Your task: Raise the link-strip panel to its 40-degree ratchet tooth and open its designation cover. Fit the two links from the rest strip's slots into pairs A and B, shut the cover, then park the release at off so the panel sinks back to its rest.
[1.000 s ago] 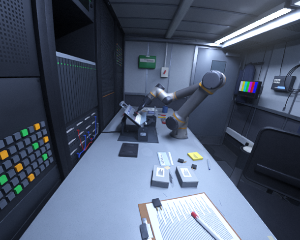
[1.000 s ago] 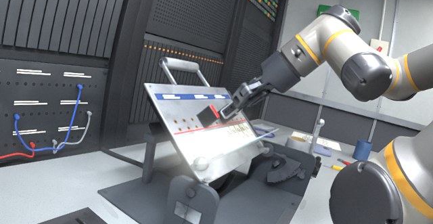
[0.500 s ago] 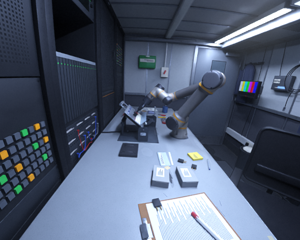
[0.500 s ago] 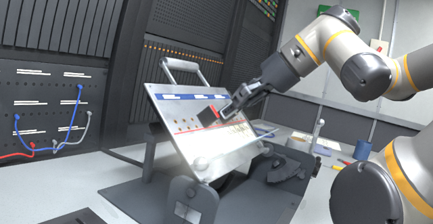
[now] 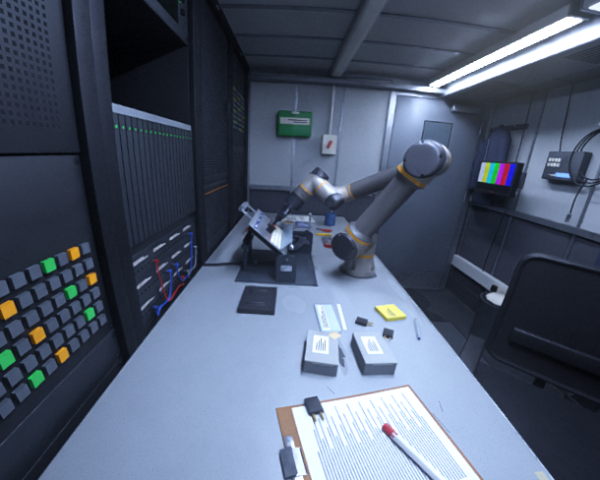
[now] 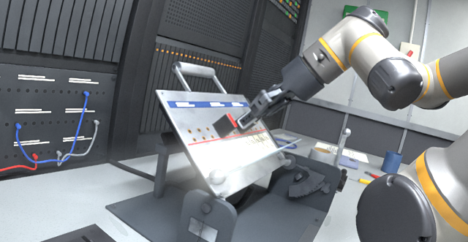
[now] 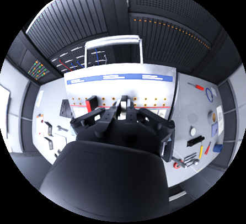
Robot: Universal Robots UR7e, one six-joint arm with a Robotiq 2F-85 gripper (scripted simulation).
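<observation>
The link-strip panel (image 6: pixel 219 139) stands tilted up on its stand, with its handle (image 6: pixel 193 70) at the top. A blue label strip runs across its upper edge. Its clear designation cover (image 6: pixel 263 152) hangs open off the lower edge. One black link with a red end (image 6: pixel 225 124) sits plugged into the row of orange sockets on the left. My gripper (image 6: pixel 245 122) is closed on a second link (image 7: pixel 123 105), held against the socket row just right of the first. The ratchet sector (image 6: pixel 305 185) and the release lever with a white knob (image 6: pixel 345 134) are on the stand's right side.
A blue cup (image 6: pixel 390 161) stands on the bench right of the stand, with screwdrivers (image 6: pixel 365 178) and a paper near it. Racks with patch cables (image 6: pixel 51 139) line the wall behind. Nearer along the bench lie two grey boxes (image 5: pixel 347 354), a yellow pad (image 5: pixel 390 312) and a clipboard (image 5: pixel 378 439).
</observation>
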